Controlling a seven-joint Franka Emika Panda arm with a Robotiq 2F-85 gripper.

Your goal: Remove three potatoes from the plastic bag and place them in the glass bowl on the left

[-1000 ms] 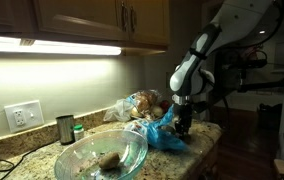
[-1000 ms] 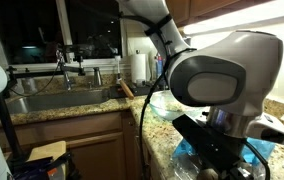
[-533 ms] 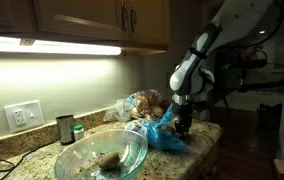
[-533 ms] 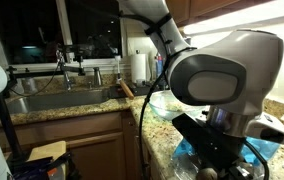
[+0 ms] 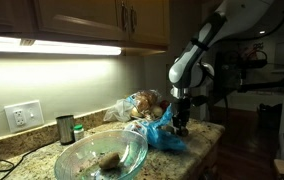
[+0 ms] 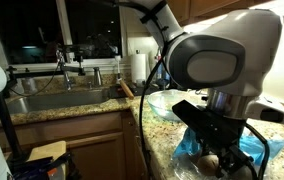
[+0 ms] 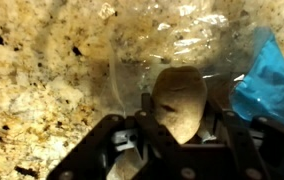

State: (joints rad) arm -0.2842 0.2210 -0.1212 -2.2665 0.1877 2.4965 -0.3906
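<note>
The glass bowl (image 5: pixel 102 157) stands on the granite counter with one brown potato (image 5: pixel 109 159) lying in it. The plastic bag (image 5: pixel 162 134), blue and clear, lies beside the bowl and shows in the wrist view (image 7: pixel 272 85) too. My gripper (image 5: pixel 181 126) hangs just above the bag in both exterior views (image 6: pixel 214 160). In the wrist view the gripper (image 7: pixel 178 125) is shut on a potato (image 7: pixel 178 100) that sits between the black fingers (image 7: pixel 147 105), above clear plastic and granite.
A bag of bread (image 5: pixel 140 104) lies behind the plastic bag. A dark metal cup (image 5: pixel 65 129) and a small green-capped jar (image 5: pixel 78 131) stand by the wall outlet. A sink (image 6: pixel 57 100) and a paper towel roll (image 6: pixel 139 66) lie beyond the counter.
The arm has risen a little, lifting the gripper with the potato up from the plastic bag. The bowl and its potato have not moved.
</note>
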